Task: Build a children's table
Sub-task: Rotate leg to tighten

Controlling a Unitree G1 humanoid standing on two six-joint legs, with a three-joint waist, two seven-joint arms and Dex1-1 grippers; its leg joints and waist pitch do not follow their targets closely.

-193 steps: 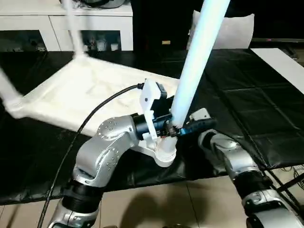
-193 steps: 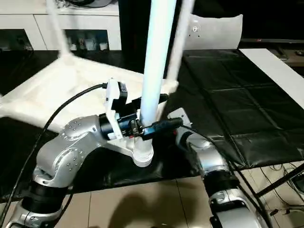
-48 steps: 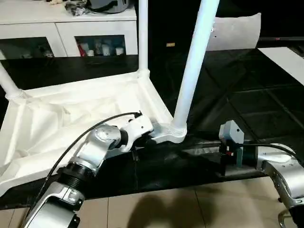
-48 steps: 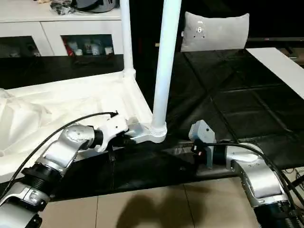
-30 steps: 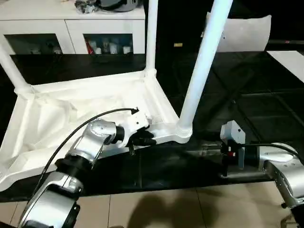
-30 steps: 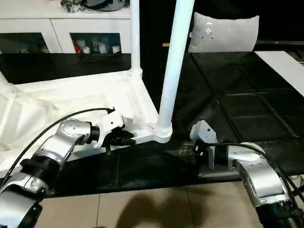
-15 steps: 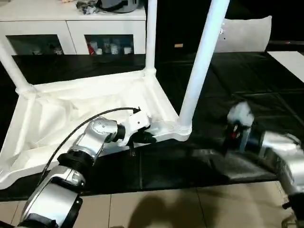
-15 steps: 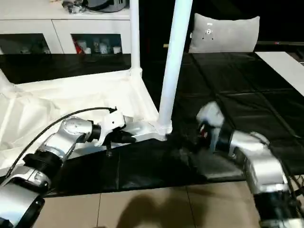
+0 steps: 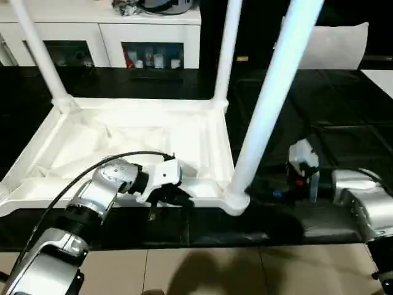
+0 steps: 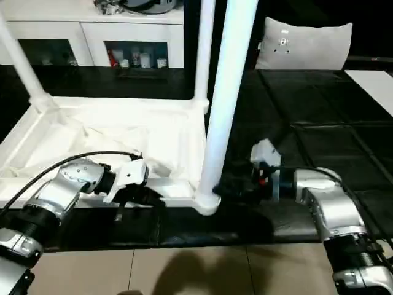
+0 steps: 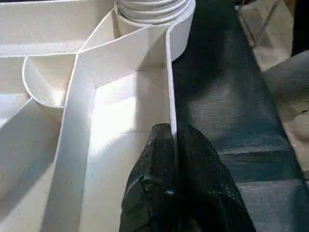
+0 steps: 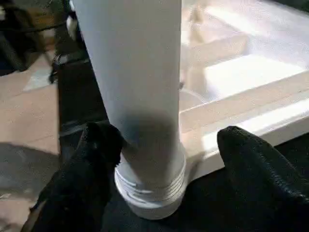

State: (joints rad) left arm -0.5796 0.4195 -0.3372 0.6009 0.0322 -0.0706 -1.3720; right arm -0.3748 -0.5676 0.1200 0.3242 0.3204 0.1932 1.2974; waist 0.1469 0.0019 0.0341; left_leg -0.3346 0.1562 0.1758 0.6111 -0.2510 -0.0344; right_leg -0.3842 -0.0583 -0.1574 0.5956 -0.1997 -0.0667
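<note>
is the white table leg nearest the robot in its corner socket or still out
In. The long round white plastic leg stands upright, its ribbed base seated in the white tabletop's rounded near corner socket.

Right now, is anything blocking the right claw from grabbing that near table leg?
Nothing visible. The right gripper is open, one finger on each side of the near leg just above its corner socket.

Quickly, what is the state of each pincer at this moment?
Left pincer: shut on the thin side rim of the upturned white plastic table top.
Right pincer: open, fingers either side of the round white leg.
</note>
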